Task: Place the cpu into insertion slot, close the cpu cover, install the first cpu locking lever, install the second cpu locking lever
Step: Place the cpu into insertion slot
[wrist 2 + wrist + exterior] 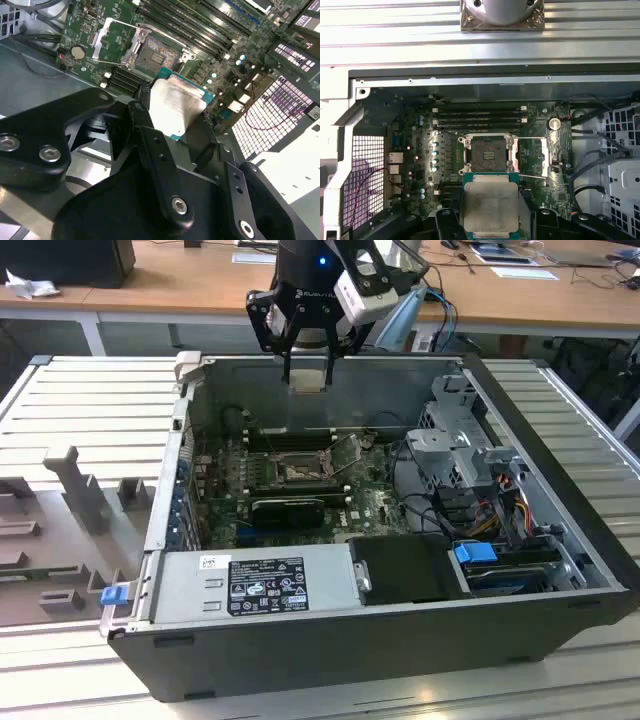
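The end effector (306,372) is clenched on the cpu (491,207) by its edges, and holds it flat, at about the height of the open computer case's rim. The insertion slot (487,153) lies bare below, with the cpu cover (101,40) swung open beside it. I think the chip should stay level, with its corners matched to the slot, and go straight down without sliding.

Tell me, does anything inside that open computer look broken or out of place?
Nothing looks damaged. The one loose part is the cpu, gripped by the gripper at about the height of the case's rim rather than seated in the insertion slot, which sits bare with the cpu cover swung open beside it.
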Robot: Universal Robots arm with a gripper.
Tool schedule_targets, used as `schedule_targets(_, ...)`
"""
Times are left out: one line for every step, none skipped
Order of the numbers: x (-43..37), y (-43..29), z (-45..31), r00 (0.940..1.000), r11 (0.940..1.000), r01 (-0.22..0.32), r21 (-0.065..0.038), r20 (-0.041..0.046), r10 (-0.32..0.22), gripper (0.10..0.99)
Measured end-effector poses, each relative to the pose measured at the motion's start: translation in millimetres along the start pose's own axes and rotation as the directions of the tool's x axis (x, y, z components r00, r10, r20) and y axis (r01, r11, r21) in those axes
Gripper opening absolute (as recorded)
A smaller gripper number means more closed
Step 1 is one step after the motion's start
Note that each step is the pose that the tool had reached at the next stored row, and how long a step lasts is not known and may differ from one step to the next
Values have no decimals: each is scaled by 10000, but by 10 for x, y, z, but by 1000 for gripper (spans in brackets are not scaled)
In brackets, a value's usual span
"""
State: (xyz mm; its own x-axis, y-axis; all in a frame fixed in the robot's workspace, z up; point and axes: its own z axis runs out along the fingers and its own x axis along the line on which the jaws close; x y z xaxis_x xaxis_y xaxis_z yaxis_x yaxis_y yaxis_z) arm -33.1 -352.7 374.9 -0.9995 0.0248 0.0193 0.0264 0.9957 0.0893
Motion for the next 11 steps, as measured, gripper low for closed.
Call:
schedule_targets(0, 0, 0, 10000, 10000, 0, -1, 0, 0, 529)
schedule_targets(1, 0, 0, 10000, 10000, -26, -1, 2, 26, 529)
schedule_targets(4, 0, 0, 9999, 9999, -164, -3, 14, 164, 529)
schedule_targets(5, 0, 0, 9997, 9997, -241, -5, 21, 241, 529)
schedule_targets(6, 0, 0, 9995, 9995, -319, -7, 29, 319, 529)
schedule_targets(7, 0, 0, 9992, 9992, -410, -8, 36, 410, 529)
schedule_targets(8, 0, 0, 9989, 9989, -461, -10, 41, 461, 529)
schedule_targets(9, 0, 0, 9988, 9988, -489, -10, 44, 489, 529)
schedule_targets(9, 0, 0, 9986, 9986, -523, -11, 47, 523, 529)
schedule_targets(9, 0, 0, 9985, 9985, -548, -12, 49, 548, 529)
schedule_targets(10, 0, 0, 9983, 9983, -578, -13, 52, 578, 529)
